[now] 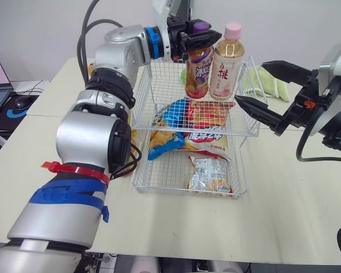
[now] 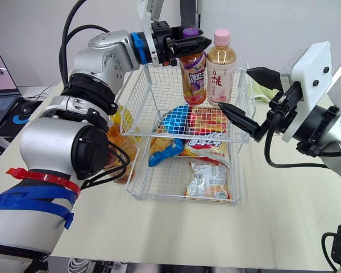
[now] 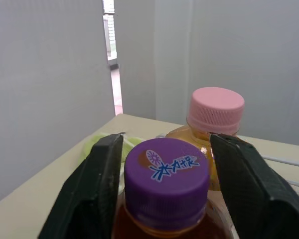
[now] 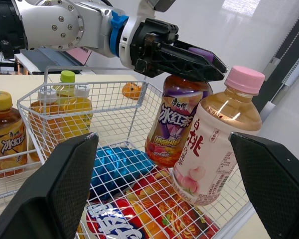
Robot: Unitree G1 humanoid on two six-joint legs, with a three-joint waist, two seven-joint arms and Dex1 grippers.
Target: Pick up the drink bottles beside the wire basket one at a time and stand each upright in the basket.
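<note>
The left claw [image 1: 210,37], clamped on the tilted purple-capped bottle [image 1: 198,71], may release it onto the upper basket's wire floor, toppling the touching pink-capped bottle [image 1: 226,68]; the right claw [image 1: 249,81] stands apart.

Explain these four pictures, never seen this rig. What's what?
It is a humanoid robot with two arms, each ending in a two-finger gripper. Two pictures come from its head cameras, looking down over the arms; the other two come from cameras on each wrist. On the table stands a wire basket holding snack bags and a standing pink-capped bottle. The left gripper pinches a purple-capped bottle at its cap, over the basket. The right gripper hangs open, holding nothing. Beside the basket wait more bottles.
</note>
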